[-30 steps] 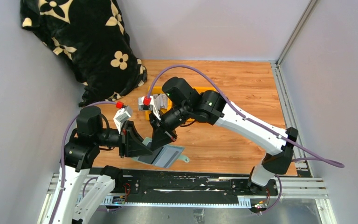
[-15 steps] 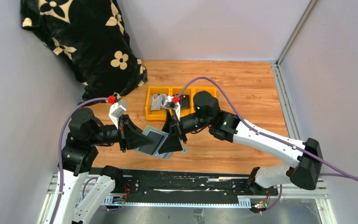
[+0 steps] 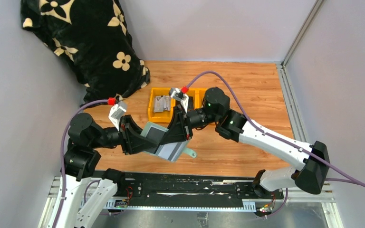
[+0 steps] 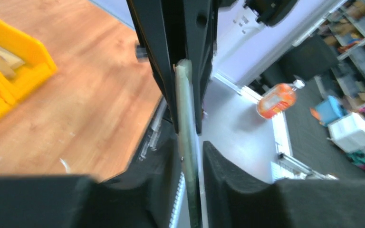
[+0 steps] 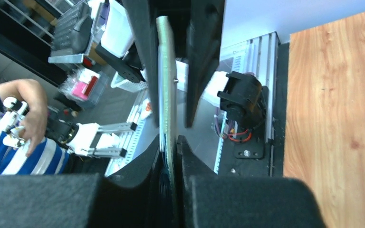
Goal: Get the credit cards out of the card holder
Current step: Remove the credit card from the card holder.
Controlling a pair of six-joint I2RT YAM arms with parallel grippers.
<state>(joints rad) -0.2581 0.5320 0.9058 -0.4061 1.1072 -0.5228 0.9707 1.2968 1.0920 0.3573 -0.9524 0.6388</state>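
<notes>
Bright even overhead light; wrist views motion-blurred, foreground soft.

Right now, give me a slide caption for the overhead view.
Right jaws clamp the open card holder, left jaws open around it, near the front of the wooden table, yellow bins behind.

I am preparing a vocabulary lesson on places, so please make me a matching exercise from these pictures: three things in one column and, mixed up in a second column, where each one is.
Things
1. card holder
2. yellow bins
3. flowered blanket

Places
A. heaped in the far left corner
B. held in the air between the left gripper and the right gripper
C. standing on the wooden table, behind the two grippers

Pairs: 1-B; 2-C; 3-A
</notes>
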